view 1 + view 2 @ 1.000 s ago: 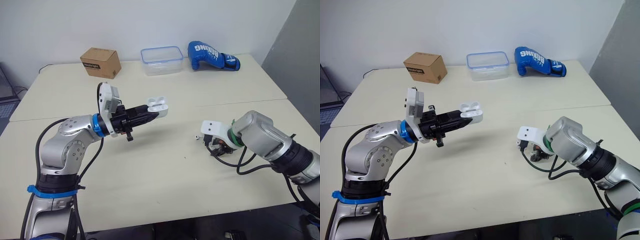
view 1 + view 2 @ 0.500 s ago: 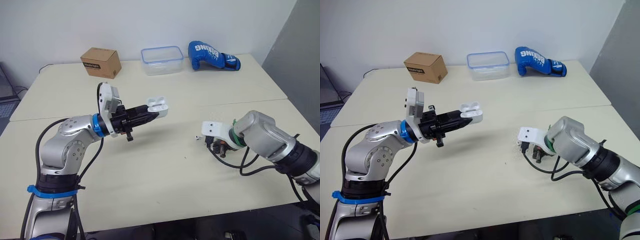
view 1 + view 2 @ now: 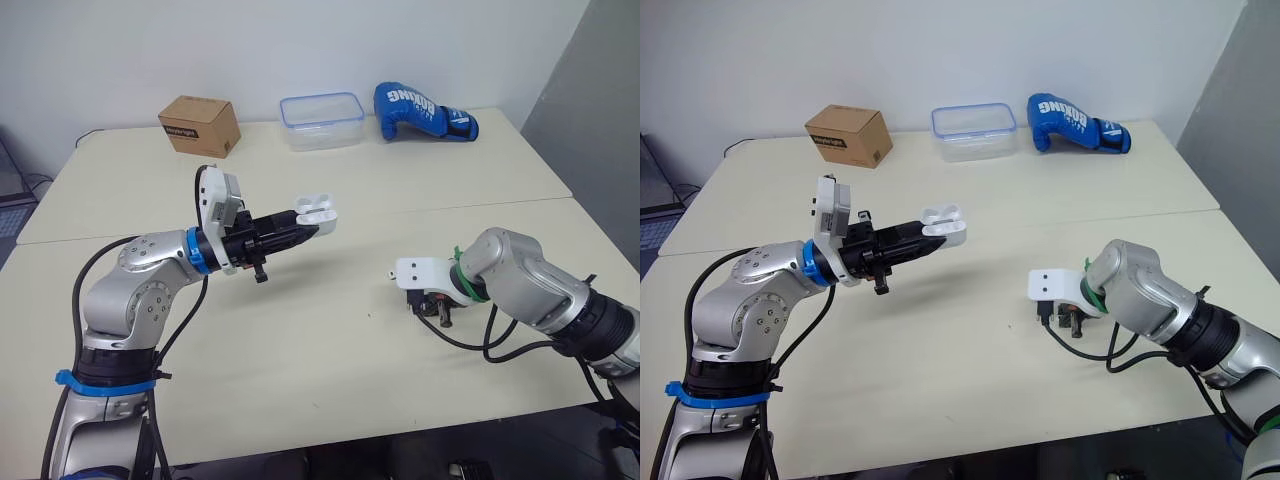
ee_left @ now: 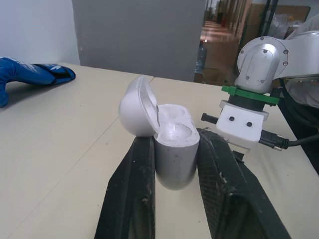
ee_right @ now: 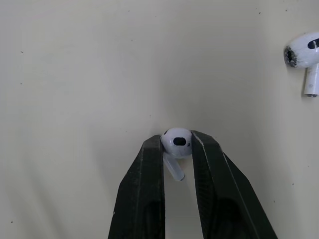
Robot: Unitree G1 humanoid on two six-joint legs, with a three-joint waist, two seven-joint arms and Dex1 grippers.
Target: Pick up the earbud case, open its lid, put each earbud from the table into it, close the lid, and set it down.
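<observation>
Earbud case (image 4: 170, 143): lid open, clamped in left gripper (image 3: 308, 224), aloft over table (image 3: 330, 340) | right gripper (image 5: 177, 145) pinching one earbud (image 5: 176, 139) down at table, stem toward wrist | case lies up-left of it | second earbud (image 5: 304, 54) lies beside

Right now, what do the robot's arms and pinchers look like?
Both arms are rounded silver metal with black cables looping alongside. The left arm has a blue wrist ring and a blue band lower down; the right arm has a green ring. Each wrist carries a white block. The left gripper and right gripper each have two long black fingers.
</observation>
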